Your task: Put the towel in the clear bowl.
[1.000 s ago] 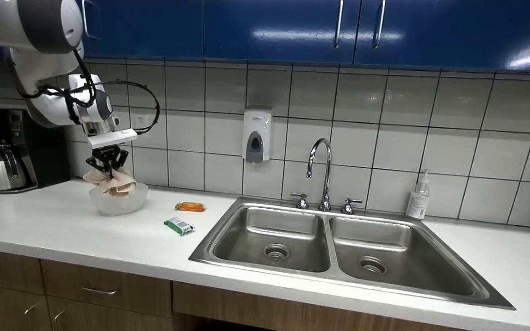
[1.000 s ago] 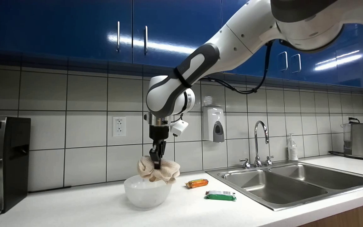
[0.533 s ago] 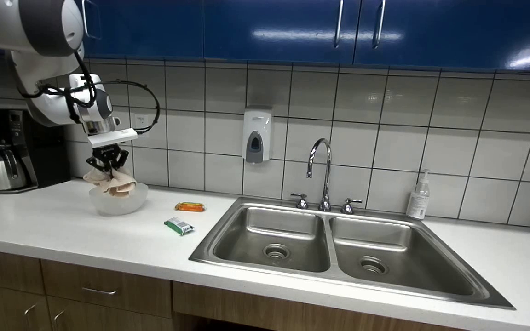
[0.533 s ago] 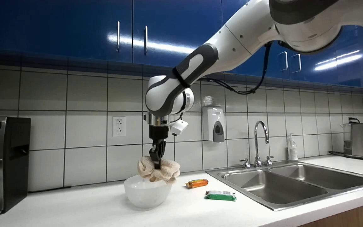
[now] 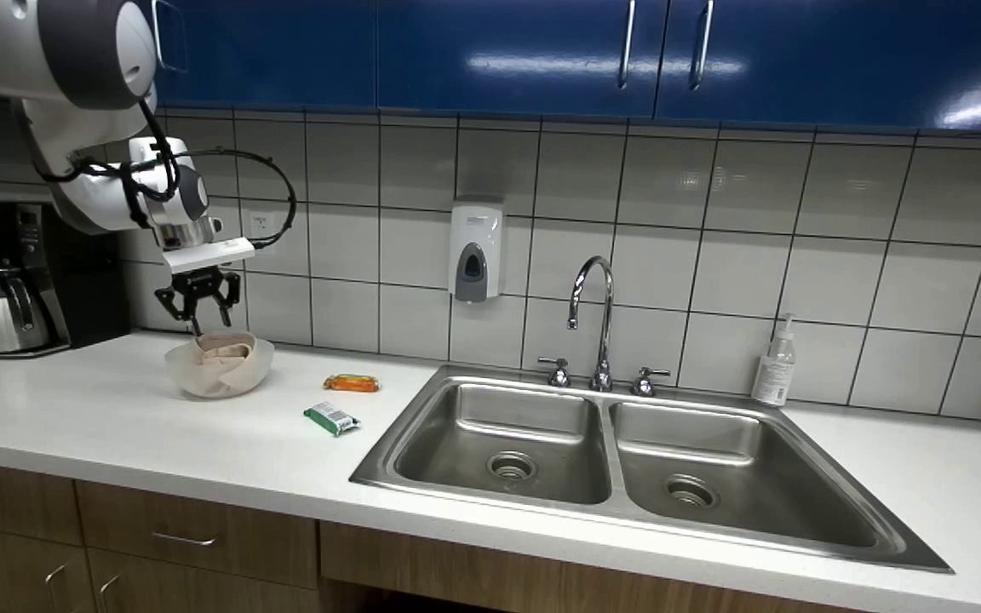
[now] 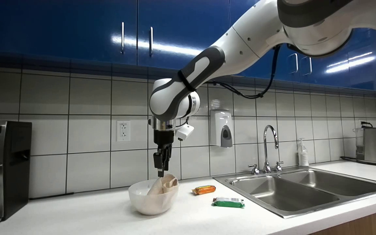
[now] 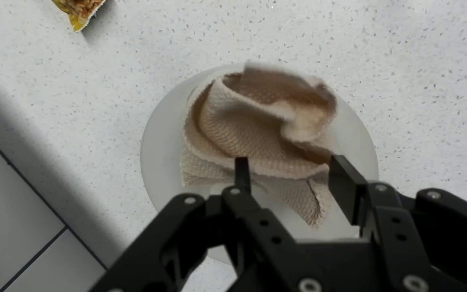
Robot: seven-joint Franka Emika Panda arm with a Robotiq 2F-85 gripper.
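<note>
The beige towel (image 5: 222,353) lies crumpled inside the clear bowl (image 5: 262,362), a frosted one on the counter. In an exterior view a fold of the towel (image 6: 168,184) rises slightly over the rim on one side of the bowl (image 6: 139,199). Directly above hangs my gripper (image 5: 211,325), its fingers spread apart with nothing gripped. Seen from the wrist, the towel (image 7: 253,129) lies beneath the open gripper (image 7: 288,159), loosely folded, with one corner hanging between and below the fingertips. The near part of the bowl (image 7: 160,146) is hidden behind the gripper there.
An orange wrapped snack (image 5: 352,383) and a green wrapped snack (image 5: 332,418) lie on the counter beside the bowl. Past them is a double steel sink (image 5: 512,438) with a faucet (image 5: 601,323). A coffee maker (image 5: 14,281) stands on the bowl's opposite side, the tiled wall behind.
The gripper has opened and let go of the towel, which has dropped from the fingers down into the bowl. The arm has hardly moved.
</note>
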